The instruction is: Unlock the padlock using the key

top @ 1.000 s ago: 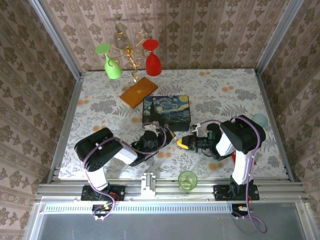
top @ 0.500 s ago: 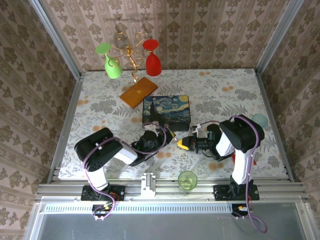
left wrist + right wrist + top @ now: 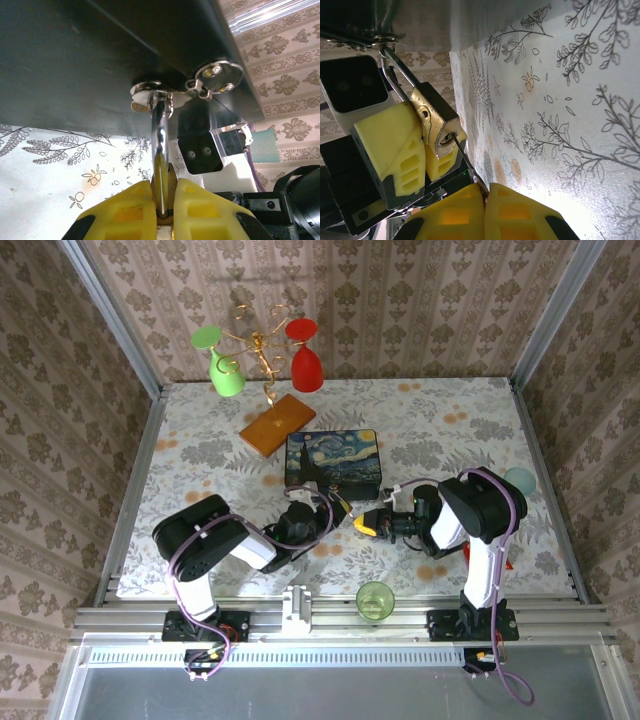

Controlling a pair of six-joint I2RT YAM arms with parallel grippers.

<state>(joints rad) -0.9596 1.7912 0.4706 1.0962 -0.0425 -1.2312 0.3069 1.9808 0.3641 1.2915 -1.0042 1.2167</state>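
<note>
1. The right gripper (image 3: 484, 212) is pinched fully together on the key (image 3: 466, 164). It is a thin dark blade, and its tip meets the keyhole of the padlock (image 3: 434, 117). I can't tell how deep it sits.
2. The left gripper (image 3: 162, 202) is clamped on the padlock's brass body. It holds the padlock just off the bench (image 3: 450, 430), at the front of the box (image 3: 333, 458).
3. The shackle (image 3: 160, 125) runs up through the hasp (image 3: 150, 92) on the box.
4. The key looks thinly held. If it is pushed in at an angle, it could pivot or slide between the fingers.
5. Turning the key may twist the padlock in its grip, since the shackle swings freely.
6. The two grippers are almost touching, so a small overshoot could knock them together.
</note>
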